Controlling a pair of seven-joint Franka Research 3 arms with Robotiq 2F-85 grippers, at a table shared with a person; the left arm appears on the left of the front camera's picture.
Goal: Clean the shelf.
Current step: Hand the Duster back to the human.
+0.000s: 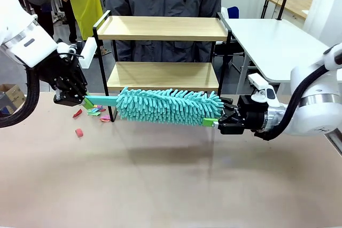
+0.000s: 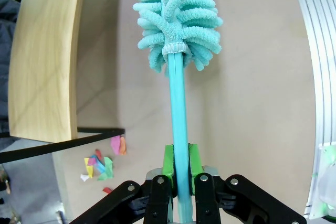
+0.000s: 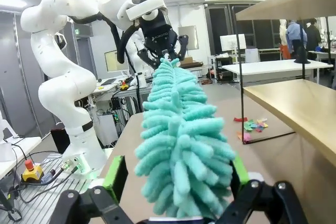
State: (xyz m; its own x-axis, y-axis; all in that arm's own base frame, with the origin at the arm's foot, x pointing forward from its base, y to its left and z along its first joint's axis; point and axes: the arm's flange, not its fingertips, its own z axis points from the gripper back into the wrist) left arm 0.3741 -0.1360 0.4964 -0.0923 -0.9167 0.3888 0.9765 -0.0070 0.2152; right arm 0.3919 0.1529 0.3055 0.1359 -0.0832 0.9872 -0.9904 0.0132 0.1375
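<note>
L tool [image 1: 85,101] is clamped tight on the duster [image 1: 165,106] handle; R tool [image 1: 214,123] is spread wide around the fluffy tip, not pinching. Shelf [image 1: 163,28] sits just behind the tools. Paper bits [image 1: 95,111] by L tool. Best: R lets go fully & backs off before L sweeps boards, handle level.

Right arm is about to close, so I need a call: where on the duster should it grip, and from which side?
Grip the duster at its free tip, coming in end-on from the robot's right. It lies level in front of the shelf, its thin handle already clamped by the left gripper. The right gripper has open fingers either side of the fluffy end, which will squash, so expect a soft hold.
</note>
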